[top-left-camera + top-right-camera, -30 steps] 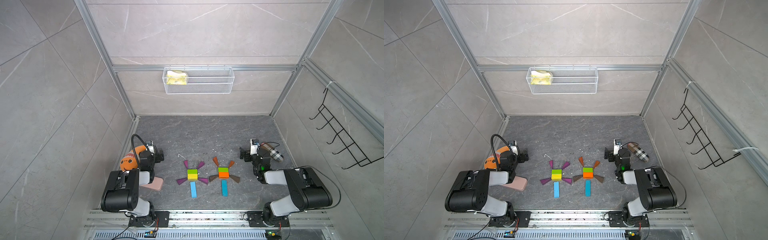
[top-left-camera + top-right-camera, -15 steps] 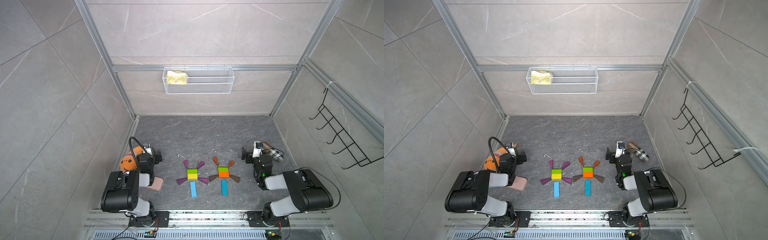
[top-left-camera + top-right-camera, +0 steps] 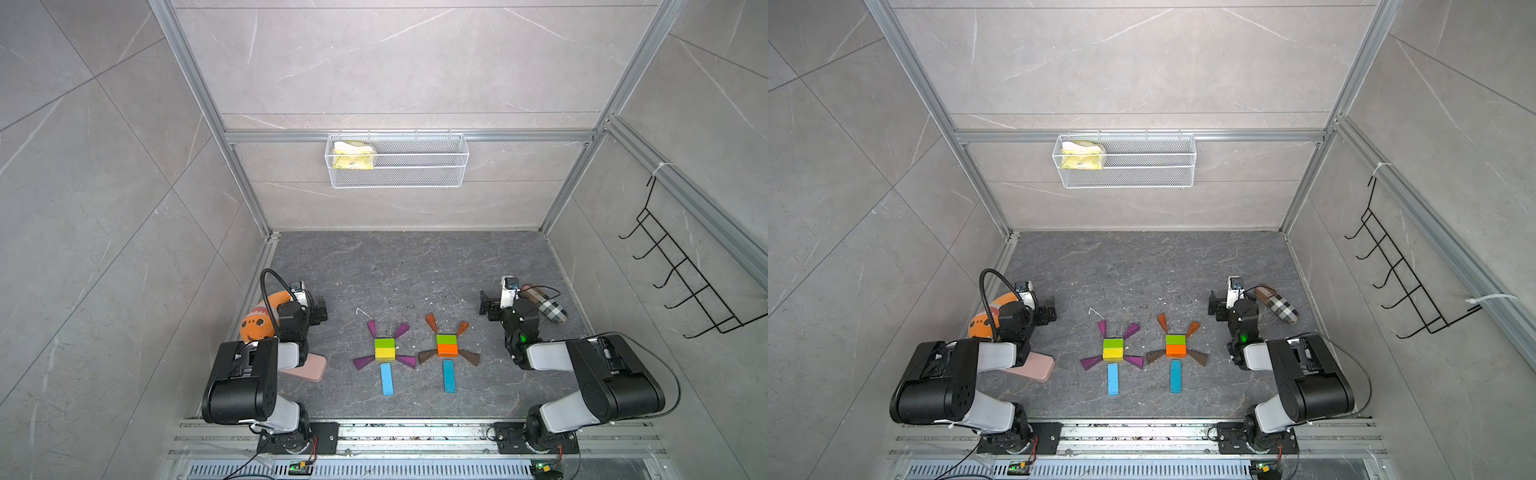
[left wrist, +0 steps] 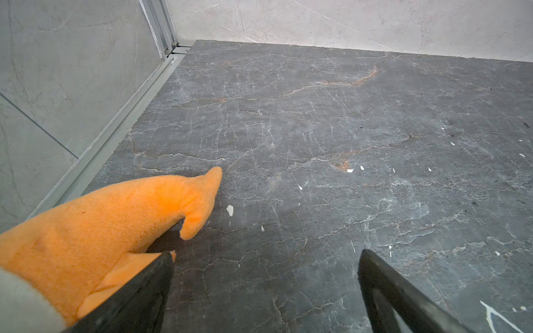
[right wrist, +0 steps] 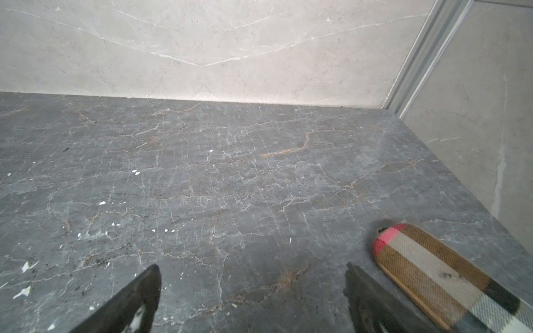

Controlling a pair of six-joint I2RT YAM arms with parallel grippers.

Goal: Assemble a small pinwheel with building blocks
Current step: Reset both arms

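Note:
Two flat figures of building blocks lie on the dark floor in both top views. One has a green brick [image 3: 384, 344] over a yellow brick [image 3: 385, 354], purple wedges [image 3: 402, 331] at its corners and a blue bar [image 3: 386, 379] below. Beside it are a green brick [image 3: 446, 339], an orange brick [image 3: 447, 350], orange wedges [image 3: 431, 322], brown wedges [image 3: 469, 357] and a second blue bar [image 3: 449, 376]. My left gripper [image 3: 320, 311] [image 4: 266, 256] is open and empty, left of the blocks. My right gripper [image 3: 487, 305] [image 5: 252, 269] is open and empty, to their right.
An orange plush fish [image 3: 259, 322] [image 4: 101, 219] lies against my left gripper's outer finger. A plaid pouch [image 3: 546, 305] [image 5: 432, 274] lies just outside my right gripper. A pink flat object [image 3: 309, 368] sits under the left arm. A wire basket [image 3: 397, 166] hangs on the back wall.
Both wrists have swayed slightly sideways and back. The blocks lie as before, and both grippers have stayed open.

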